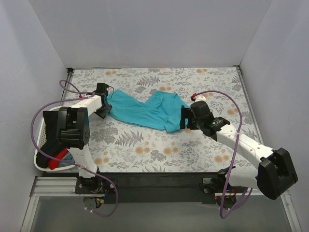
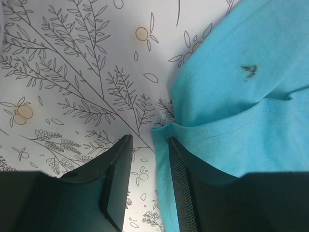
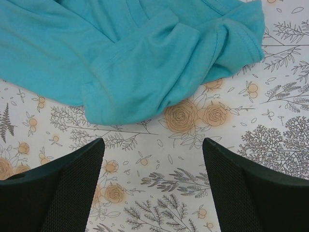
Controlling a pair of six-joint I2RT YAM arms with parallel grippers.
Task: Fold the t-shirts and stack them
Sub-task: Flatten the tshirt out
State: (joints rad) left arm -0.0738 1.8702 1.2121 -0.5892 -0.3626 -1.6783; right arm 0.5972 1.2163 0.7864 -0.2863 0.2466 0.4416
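The white basket (image 1: pixel 41 166), to the left of the left gripper (image 2: pixel 148 145), keeps the waiting shirts aside. That gripper's jaws stand narrowly apart and clamp nothing. The turquoise t-shirt (image 1: pixel 140 111) on the tabletop has its hem right at their gap, seemingly lined up for a pinch. The right gripper (image 3: pixel 152 145) gapes wide, the crumpled end just ahead.

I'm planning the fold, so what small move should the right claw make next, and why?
Probably ease the right claw forward over the bunched edge of the turquoise t-shirt: its jaws stand wide open above the table, just short of the cloth.
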